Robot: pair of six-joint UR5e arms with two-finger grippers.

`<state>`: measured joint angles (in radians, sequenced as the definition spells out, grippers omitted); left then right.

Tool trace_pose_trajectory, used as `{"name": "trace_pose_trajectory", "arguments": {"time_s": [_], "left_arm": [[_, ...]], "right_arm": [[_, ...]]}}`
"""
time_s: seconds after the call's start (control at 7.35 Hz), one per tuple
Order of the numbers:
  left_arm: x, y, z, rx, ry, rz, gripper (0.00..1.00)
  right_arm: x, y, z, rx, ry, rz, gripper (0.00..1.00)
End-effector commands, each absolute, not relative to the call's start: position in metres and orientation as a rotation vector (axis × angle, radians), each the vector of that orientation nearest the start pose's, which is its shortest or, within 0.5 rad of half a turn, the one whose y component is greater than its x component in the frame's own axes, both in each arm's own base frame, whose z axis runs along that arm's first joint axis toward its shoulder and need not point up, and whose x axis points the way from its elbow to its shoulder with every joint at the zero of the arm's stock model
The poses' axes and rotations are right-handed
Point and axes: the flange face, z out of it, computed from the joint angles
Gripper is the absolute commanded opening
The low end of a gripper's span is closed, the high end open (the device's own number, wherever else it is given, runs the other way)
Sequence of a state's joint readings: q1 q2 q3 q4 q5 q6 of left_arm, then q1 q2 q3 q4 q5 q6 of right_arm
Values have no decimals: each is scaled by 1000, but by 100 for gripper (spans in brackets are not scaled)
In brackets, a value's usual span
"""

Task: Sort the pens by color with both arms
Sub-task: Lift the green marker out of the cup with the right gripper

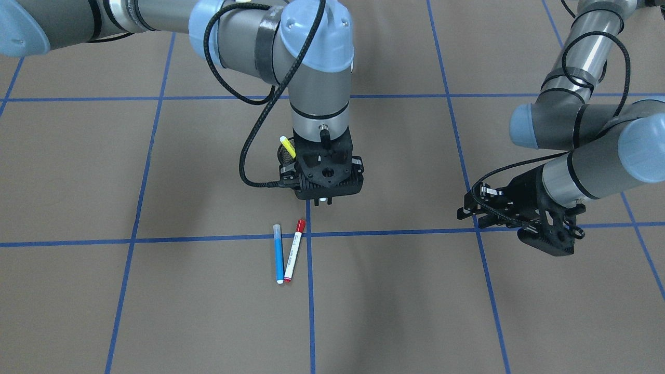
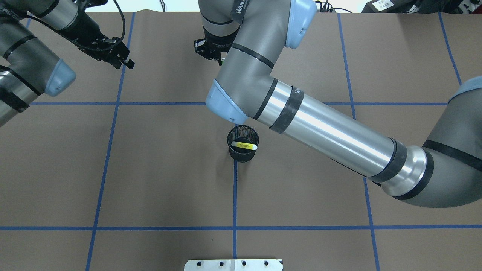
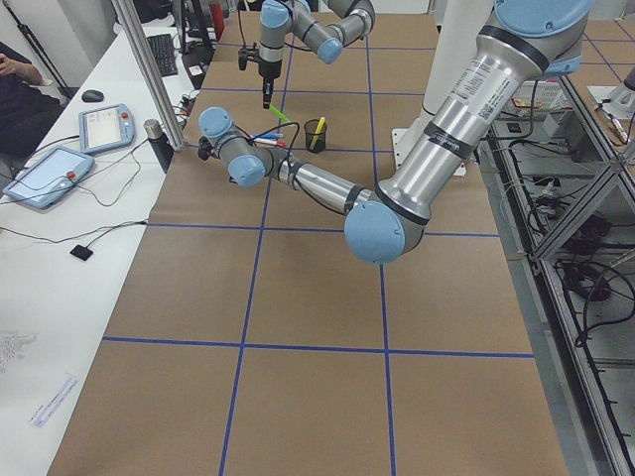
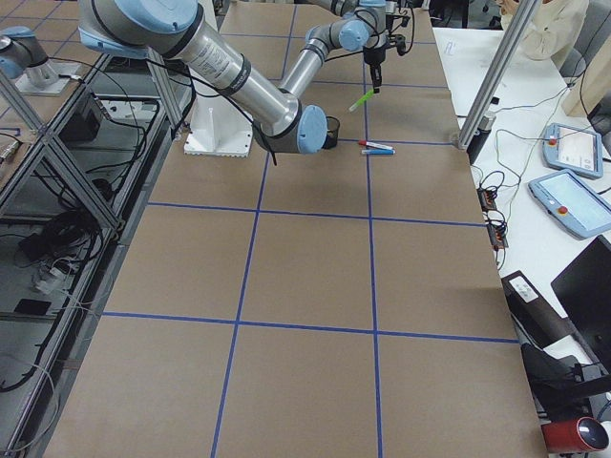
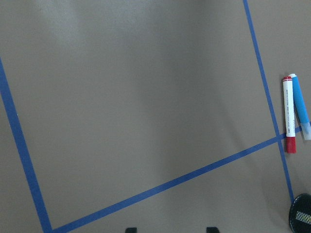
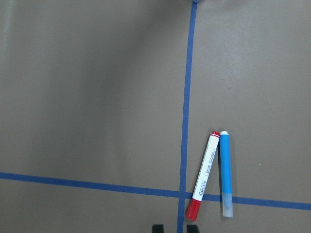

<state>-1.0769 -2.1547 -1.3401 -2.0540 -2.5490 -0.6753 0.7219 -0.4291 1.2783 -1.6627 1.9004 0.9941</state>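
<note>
Hard plastic red pen [image 1: 293,250] and blue pen [image 1: 278,254], touching, near the table's far edge: likely light, stiff, slick; best pinched mid-barrel. Right gripper [image 1: 323,200] above them, fingers nearly together, holding a green pen; left gripper [image 1: 480,212] apart, empty.

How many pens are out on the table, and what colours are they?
Yellow pen, standing in the black cup: 1
Red pen, lying on the table: 1
Blue pen, lying beside the red one: 1
Total: 3 pens
</note>
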Motion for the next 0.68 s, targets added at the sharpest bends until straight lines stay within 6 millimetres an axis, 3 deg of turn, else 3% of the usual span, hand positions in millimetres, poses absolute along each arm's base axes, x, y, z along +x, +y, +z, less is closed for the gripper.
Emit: {"name": "trace_pose_trajectory", "arguments": {"time_s": [0.0,0.54], "left_arm": [[294,-648,345,131,1183,251,58],[296,-648,345,128,1183,253,58]], "right_arm": [[-539,-618,74,156,-758,26,11],[-576,-614,112,107,-707,-3,11]]}}
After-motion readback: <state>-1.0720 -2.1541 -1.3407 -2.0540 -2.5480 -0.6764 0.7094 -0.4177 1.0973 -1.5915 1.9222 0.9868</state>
